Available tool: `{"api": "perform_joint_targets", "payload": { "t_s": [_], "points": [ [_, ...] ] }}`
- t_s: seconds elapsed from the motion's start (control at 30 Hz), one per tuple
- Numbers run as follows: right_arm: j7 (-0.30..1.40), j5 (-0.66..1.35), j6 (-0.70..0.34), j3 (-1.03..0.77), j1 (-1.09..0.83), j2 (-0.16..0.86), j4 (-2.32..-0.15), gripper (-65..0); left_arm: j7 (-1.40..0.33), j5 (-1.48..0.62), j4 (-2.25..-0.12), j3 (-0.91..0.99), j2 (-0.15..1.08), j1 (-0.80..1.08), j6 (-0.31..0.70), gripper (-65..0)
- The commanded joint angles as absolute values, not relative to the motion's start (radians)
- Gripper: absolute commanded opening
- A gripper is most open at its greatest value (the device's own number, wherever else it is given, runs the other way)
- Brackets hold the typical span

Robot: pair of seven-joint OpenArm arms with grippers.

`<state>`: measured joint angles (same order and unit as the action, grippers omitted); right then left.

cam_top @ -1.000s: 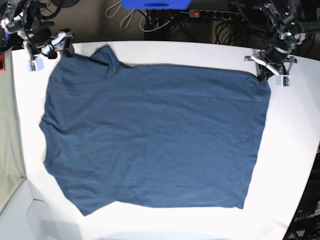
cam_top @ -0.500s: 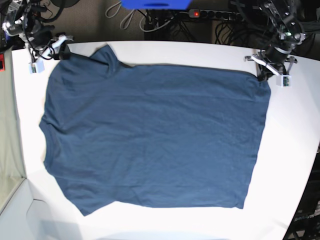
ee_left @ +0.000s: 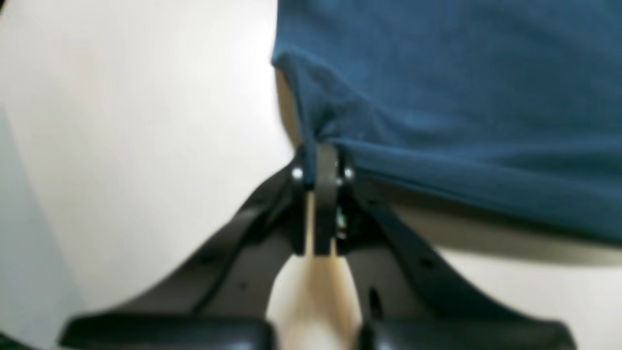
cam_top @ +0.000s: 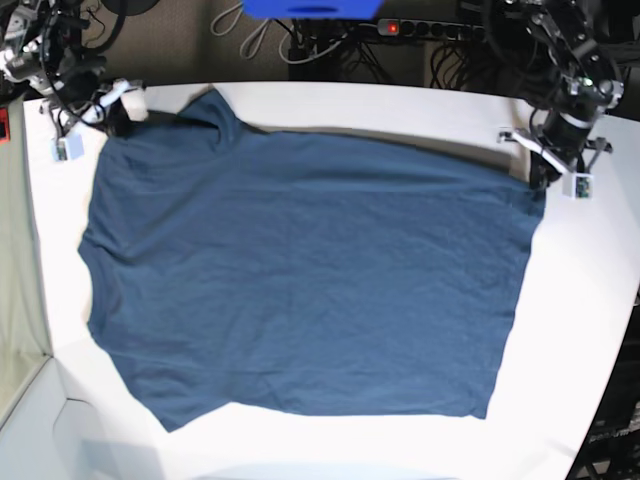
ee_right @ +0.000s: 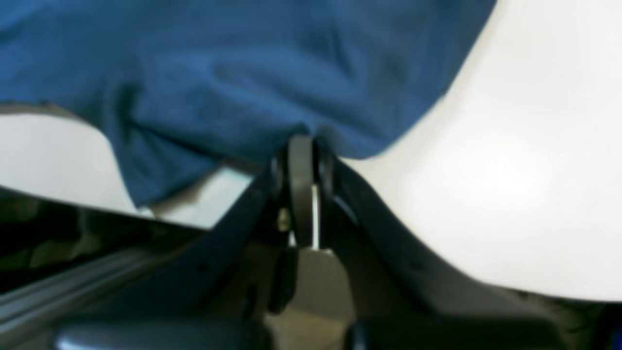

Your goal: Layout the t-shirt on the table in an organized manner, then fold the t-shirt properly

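The dark navy t-shirt lies spread flat on the white table, with its sleeves at the left of the base view and its hem at the right. My right gripper is at the shirt's far left corner, by the shoulder. The right wrist view shows it shut on a bunched edge of the t-shirt. My left gripper is at the far right hem corner. In the left wrist view it is shut on a pinched fold of the t-shirt, which is lifted slightly off the table.
A power strip with a red light, cables and a blue object lie behind the table's far edge. The table's curved edge runs down the right side. A grey-green surface borders the left.
My right gripper has shut on the shirt's far left corner and drawn back a little. My left gripper has moved slightly right and nearer, pulling the hem corner with it.
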<state>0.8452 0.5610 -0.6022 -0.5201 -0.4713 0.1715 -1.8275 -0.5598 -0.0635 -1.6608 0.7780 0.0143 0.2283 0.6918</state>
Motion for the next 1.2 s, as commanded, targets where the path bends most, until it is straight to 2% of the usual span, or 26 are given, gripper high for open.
{"api": "perform_joint_targets", "payload": {
  "t_s": [0.0,0.57,1.17],
  "points": [
    [0.828,0.576,-0.607,-0.524,-0.456,0.185,-1.854,-65.0,-0.538,-0.074,-1.684,0.782,0.024,0.214,0.690,-64.9],
    [0.998,0.575,-0.607,-0.524,-0.200,0.278,-1.848,-65.0,-0.533,-0.070,-1.589,0.779,0.022,0.101,0.688,-64.9],
    [0.990,0.575,-0.607,-0.410,0.045,0.360,-1.581,-65.0,-0.532,-0.070,-1.540,0.779,0.022,0.024,0.680,-64.9]
  ]
}}
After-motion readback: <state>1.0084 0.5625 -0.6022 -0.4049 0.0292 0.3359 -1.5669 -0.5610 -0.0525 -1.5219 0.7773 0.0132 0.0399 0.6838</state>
